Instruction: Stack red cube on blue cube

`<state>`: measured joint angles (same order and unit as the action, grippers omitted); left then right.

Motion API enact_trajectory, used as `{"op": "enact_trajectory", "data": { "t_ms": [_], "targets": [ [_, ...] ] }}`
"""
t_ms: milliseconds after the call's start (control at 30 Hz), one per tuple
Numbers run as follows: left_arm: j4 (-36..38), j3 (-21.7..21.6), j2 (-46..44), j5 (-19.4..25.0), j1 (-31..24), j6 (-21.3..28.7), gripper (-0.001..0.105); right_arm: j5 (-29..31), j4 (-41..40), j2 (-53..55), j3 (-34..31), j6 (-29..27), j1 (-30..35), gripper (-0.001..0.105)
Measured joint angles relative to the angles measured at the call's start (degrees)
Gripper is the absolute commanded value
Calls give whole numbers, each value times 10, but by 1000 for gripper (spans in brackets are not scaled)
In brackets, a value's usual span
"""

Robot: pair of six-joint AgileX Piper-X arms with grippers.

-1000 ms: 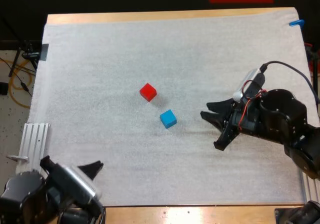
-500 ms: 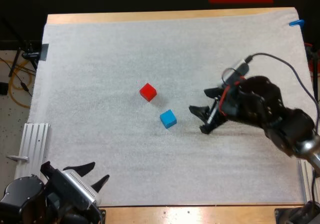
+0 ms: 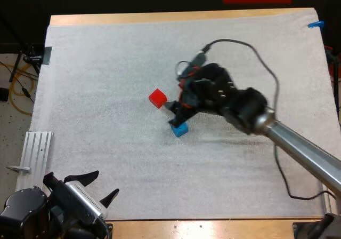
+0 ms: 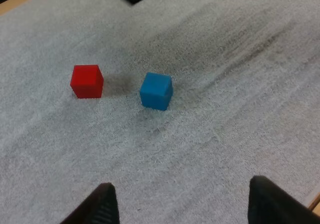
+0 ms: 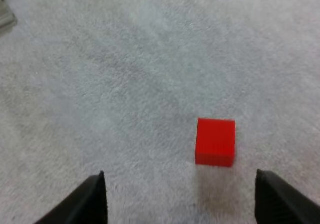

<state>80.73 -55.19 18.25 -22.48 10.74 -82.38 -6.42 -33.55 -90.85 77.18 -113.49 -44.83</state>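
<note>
A small red cube (image 3: 157,98) sits on the white fleecy mat (image 3: 106,63) that covers the wooden surface (image 3: 160,18), close to the middle and slightly toward the left edge. A small blue cube (image 3: 181,130) lies near it, on the side toward the near edge and the right edge; the two are apart, with a strip of mat between them, as the left wrist view shows for the red cube (image 4: 87,81) and the blue cube (image 4: 156,90)

The right arm reaches in from the right edge, and the right jaws stand wide open and empty just beside the red cube, over the far side of the blue cube. In the right wrist view both black fingers (image 5: 90,200) are spread well apart, and the red cube (image 5: 215,141) lies ahead of the gap, touched by neither

The left jaws hang at the near left corner, also wide open and holding nothing, their fingers (image 4: 102,206) well short of both cubes. A ribbed metal plate (image 3: 37,149) lies at the left edge
</note>
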Motion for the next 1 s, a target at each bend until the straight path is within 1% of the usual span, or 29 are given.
{"op": "enact_trajectory", "data": {
  "t_ms": [200,467,600,800,1000],
  "targets": [
    [0,0,0,0,0,0,56,16,0,-94,73,4,-2,61],
    [0,0,0,0,0,0,56,17,0,-193,143,4,-2,61],
    [0,0,0,0,0,0,56,17,-14,-239,177,4,-2,61],
    [0,0,0,0,0,0,56,32,-15,-290,200,4,-2,61],
    [0,0,0,0,0,0,56,41,-12,-323,202,6,-2,61]
  ]
}}
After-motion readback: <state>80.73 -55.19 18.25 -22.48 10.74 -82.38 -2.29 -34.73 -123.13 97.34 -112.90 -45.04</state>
